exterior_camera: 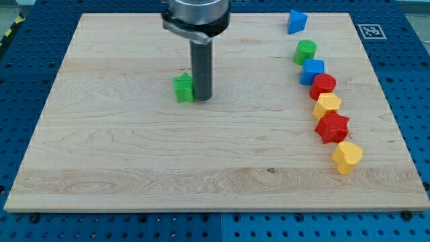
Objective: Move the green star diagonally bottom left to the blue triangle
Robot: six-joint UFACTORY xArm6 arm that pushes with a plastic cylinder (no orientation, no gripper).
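- Where our dark rod meets the wooden board, my tip sits right beside the green star, at the star's 3 o'clock side, and they look like they touch.
- We have no claw on this arm, only the straight rod, so nothing opens, closes or grips.
- We see the green star a bit toward 11 o'clock from the middle of the board, all alone there.
- We see the blue triangle far off at about 2 o'clock from the star, close to the board's top edge.
- Well apart from the star, we see a line of blocks running down the right side of the board.
- The green round block comes first, at 6 o'clock from the blue triangle.
- The blue cube sits just under it, and they look close enough to touch.
- The small red block is next, at 5 o'clock from the cube.
- The yellow block follows, pressed against the red one above it.
- The big red star sits under that.
- The last one is a yellow heart-like block, at 5 o'clock from the red star.
- Around the board we see a blue table with holes.
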